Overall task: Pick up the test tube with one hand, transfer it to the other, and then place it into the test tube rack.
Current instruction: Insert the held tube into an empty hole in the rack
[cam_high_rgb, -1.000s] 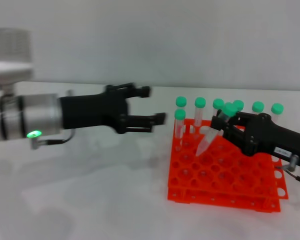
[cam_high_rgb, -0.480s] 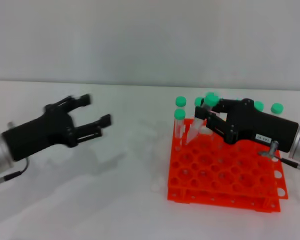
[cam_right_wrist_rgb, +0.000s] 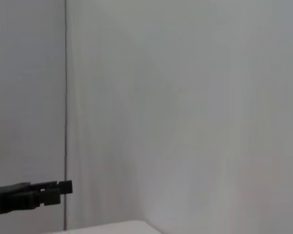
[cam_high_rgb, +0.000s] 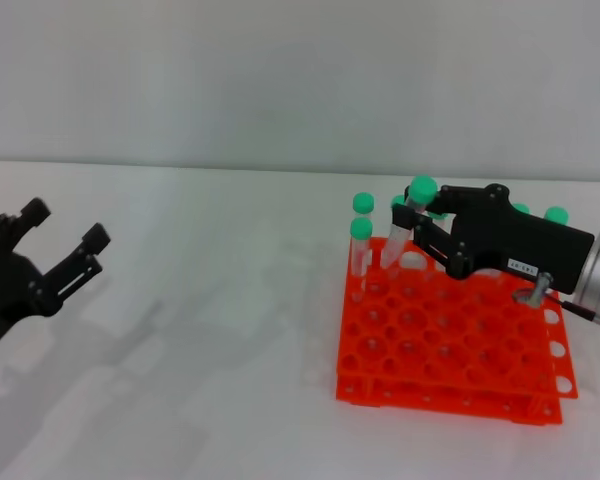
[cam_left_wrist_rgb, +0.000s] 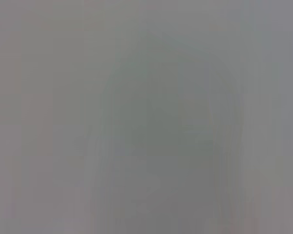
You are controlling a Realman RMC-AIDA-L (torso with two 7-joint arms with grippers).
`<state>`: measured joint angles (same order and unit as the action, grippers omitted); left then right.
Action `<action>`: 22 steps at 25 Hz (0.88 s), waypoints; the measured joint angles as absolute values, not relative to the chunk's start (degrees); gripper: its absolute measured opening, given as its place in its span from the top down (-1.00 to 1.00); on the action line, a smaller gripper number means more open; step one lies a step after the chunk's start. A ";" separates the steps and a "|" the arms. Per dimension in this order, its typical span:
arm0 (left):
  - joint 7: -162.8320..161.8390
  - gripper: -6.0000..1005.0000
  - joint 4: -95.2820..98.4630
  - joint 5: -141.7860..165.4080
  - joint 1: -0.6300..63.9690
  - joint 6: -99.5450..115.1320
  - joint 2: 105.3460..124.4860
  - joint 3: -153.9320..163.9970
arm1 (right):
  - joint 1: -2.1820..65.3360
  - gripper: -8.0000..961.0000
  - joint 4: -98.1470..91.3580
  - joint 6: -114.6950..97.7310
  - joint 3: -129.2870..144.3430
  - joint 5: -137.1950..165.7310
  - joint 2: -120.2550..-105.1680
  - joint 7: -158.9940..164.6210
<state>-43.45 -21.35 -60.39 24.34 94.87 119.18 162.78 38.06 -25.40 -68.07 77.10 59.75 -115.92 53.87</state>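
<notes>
1. Head view, nearest: the bright orange-red plastic two-tier test tube rack [cam_high_rgb: 450, 345], a grid of round holes, sits on the white worktop [cam_high_rgb: 210, 330] on the robot's right side.
2. At the near left edge, the left gripper [cam_high_rgb: 65, 240], black and two-fingered, hangs over the worktop well apart from the rack. Its jaws are spread open and hold nothing, which fits an arm that has finished its share of the hand-over.
3. Farther back, the right gripper [cam_high_rgb: 420, 222], black with a small white label strip on a silver wrist, reaches over the rack's far rows. Its jaws are closed on the test tube [cam_high_rgb: 404, 225], a slim clear plastic tube with a round green cap.
4. The tube is held at a slant, cap uppermost and tip over the far holes, probably so it can slide down into a hole.
5. Farthest, other green-capped tubes [cam_high_rgb: 360, 245] stand in the rack's back rows, just beside the held one.
6. The right wrist view shows only a pale wall and the far-off left gripper [cam_right_wrist_rgb: 53, 191] in silhouette; the left wrist view is a featureless grey. Only the head view shows the tube and rack.
</notes>
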 joint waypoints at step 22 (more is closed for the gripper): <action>-41.07 -0.74 -16.26 -60.33 23.71 92.61 119.18 162.86 | 37.60 0.53 -24.47 -63.25 86.72 50.95 -116.21 45.45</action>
<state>-41.07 -16.26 -60.33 23.71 92.61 119.18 162.86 37.60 -24.47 -63.25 86.72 50.95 -116.21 45.45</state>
